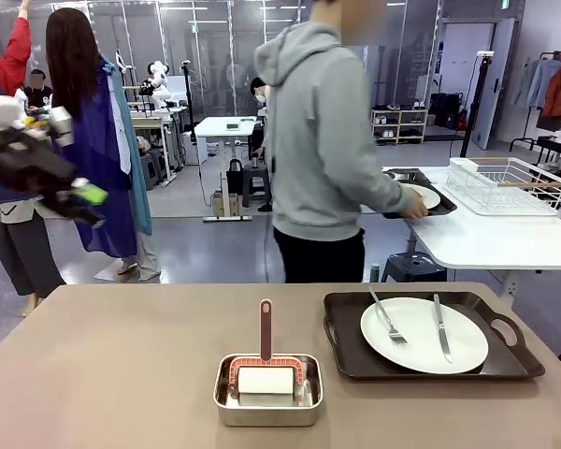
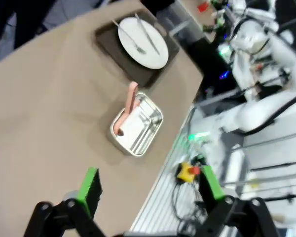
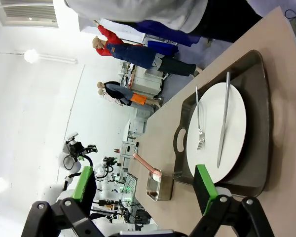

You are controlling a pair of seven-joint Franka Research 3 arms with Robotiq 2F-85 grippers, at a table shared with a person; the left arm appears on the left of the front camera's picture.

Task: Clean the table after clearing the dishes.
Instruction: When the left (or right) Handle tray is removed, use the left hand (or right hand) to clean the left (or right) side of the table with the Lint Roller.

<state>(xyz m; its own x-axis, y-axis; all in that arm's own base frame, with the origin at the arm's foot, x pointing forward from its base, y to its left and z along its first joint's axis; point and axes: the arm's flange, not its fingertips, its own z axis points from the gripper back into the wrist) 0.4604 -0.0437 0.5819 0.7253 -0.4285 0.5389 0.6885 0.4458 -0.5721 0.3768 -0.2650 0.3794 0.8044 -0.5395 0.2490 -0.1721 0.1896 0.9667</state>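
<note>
High at the left, left tool, jaws wide, empty; right tool, near right, likewise; brown surface bearing centre-near roller pan and, right, tray with plate, fork, knife; second plate on far white surface at a person's hand.

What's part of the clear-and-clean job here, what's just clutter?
Job: brown table, tray, plate, fork, knife; second tray at the person's hand; likely the roller in its steel pan.
Lying about: dish rack, stool.
</note>
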